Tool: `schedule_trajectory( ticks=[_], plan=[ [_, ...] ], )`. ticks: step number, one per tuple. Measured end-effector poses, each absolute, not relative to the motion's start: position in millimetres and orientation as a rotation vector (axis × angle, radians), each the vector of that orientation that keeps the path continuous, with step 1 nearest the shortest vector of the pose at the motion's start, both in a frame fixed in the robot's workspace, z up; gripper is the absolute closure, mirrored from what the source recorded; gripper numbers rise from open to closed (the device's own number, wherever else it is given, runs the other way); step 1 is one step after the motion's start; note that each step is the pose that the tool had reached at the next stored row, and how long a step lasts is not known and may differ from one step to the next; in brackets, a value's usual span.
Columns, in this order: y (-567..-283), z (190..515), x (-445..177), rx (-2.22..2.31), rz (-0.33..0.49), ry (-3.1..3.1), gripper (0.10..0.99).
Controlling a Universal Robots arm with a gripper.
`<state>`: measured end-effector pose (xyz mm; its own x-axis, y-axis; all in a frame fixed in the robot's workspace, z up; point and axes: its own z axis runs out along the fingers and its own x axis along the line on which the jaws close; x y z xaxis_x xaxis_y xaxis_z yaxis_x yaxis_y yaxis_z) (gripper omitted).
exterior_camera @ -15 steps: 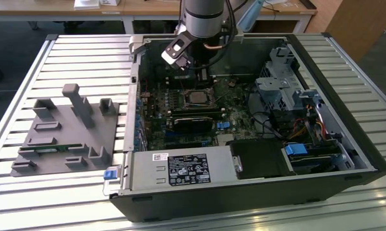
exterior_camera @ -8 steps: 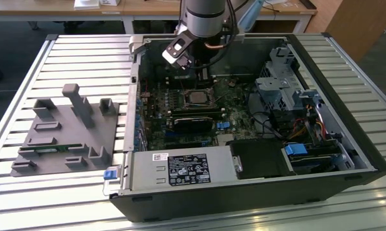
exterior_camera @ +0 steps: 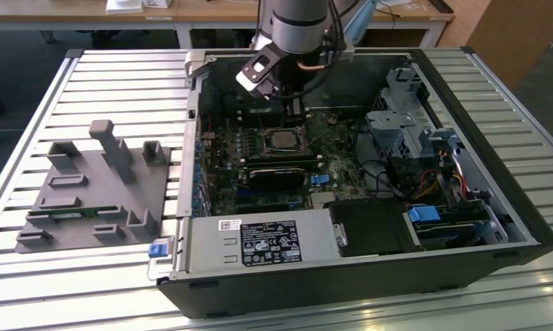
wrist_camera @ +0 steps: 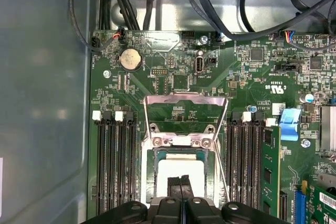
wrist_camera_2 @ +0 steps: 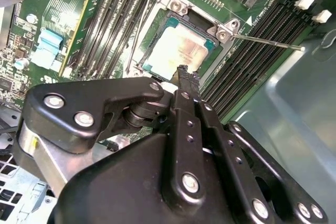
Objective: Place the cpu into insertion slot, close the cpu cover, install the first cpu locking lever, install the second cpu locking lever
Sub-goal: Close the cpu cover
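Note:
The cpu (wrist_camera_2: 178, 51) lies flat in the socket on the green motherboard, its silver-grey top showing in both wrist views (wrist_camera: 178, 169). My gripper (wrist_camera_2: 184, 72) is shut with nothing between its black fingers. Its tips hover just over the cpu's near edge (wrist_camera: 180, 182). The cpu cover (wrist_camera: 185, 100) stands raised open at the socket's far edge, and the board shows through its window. Two thin locking levers (wrist_camera_2: 268, 42) (wrist_camera_2: 142, 30) stick out unlatched on either side of the socket. In the exterior view the gripper (exterior_camera: 293, 114) hangs inside the open case just above the socket (exterior_camera: 281, 140).
Memory slots (wrist_camera: 113, 166) (wrist_camera: 247, 166) flank the socket. A black card (exterior_camera: 276, 172), the power supply (exterior_camera: 258, 243) and drive cages (exterior_camera: 414, 131) crowd the case. A grey fixture block (exterior_camera: 92, 186) sits on the slatted table at the exterior view's left.

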<state>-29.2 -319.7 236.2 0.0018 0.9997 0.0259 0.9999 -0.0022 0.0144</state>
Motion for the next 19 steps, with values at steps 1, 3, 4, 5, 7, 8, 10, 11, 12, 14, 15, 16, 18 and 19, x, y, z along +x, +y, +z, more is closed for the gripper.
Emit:
schedule_trajectory(
  ticks=[1, 3, 4, 5, 7, 8, 10, 11, 12, 14, 15, 16, 18, 19],
  plan=[
    [-319.8, 236.2, -28.8, -2.217, -0.044, -2.213, 0.973],
    [-320.1, 236.2, -28.3, -2.216, -0.043, -2.211, 0.973],
    [-320.2, 236.2, -28.0, -2.215, -0.043, -2.211, 0.973],
    [-320.3, 236.2, -27.5, -2.215, -0.042, -2.210, 0.973],
    [-320.5, 236.2, -26.5, -2.213, -0.041, -2.208, 0.973],
    [-320.6, 236.2, -26.2, -2.213, -0.040, -2.208, 0.973],
    [-320.8, 236.2, -25.4, -2.212, -0.038, -2.207, 0.973],
    [-320.9, 236.2, -25.0, -2.211, -0.038, -2.206, 0.973],
    [-321.0, 236.2, -24.7, -2.211, -0.037, -2.206, 0.973],
    [-321.2, 236.7, -24.3, -2.210, -0.036, -2.205, 0.973],
    [-321.2, 237.2, -24.3, -2.210, -0.036, -2.205, 0.973],
    [-321.2, 237.7, -24.2, -2.210, -0.036, -2.205, 0.973],
    [-321.2, 240.1, -24.1, -2.209, -0.035, -2.204, 0.973],
    [-321.2, 242.0, -24.1, -2.209, -0.035, -2.204, 0.973]
  ],
)
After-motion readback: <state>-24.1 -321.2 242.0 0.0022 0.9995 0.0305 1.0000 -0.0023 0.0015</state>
